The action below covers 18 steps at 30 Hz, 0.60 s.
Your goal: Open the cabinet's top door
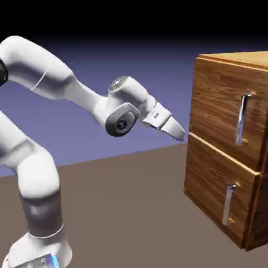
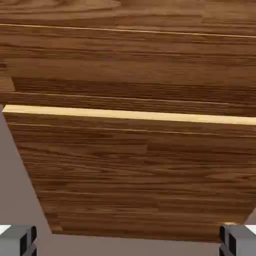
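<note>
Brown table [image 1: 120,199]; glossy orange-brown cabinet [image 1: 220,94], top door [image 1: 217,110] flush, vertical silver handle [image 1: 242,119]; claw [image 1: 179,133] wide, empty.

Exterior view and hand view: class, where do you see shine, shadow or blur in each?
Exterior view: both silver handles, top and lower, catch bright glints; the backdrop darkens to black at the top; the cabinet looks glossy; everything is sharp. Hand view: wood grain fills the picture, with one pale bright edge strip; no handle in view, no blur.

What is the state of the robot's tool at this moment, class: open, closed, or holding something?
Tool: open and empty, its tips spread wide at the hand view's bottom corners, short of the cabinet.
</note>
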Motion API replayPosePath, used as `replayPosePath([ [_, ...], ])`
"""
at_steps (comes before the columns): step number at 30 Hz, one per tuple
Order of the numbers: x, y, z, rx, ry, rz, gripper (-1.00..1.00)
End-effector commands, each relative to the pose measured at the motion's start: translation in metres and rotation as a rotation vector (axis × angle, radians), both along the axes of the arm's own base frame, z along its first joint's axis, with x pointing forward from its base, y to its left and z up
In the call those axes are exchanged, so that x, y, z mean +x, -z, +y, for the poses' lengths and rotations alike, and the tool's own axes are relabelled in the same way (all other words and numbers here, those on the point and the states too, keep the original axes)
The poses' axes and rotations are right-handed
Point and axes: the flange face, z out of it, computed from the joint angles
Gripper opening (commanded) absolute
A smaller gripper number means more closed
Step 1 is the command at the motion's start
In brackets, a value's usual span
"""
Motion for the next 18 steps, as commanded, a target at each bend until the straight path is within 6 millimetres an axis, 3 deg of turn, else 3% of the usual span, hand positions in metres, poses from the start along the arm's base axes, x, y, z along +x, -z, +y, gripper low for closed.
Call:
replayPosePath([
  [1,0.0,-0.008,0.002,-0.038,-0.039,-0.017,1.0],
  [10,-0.006,-0.069,0.01,-0.398,-0.352,-0.176,1.0],
  [18,-0.017,-0.112,0.004,-0.74,-0.566,-0.307,1.0],
])
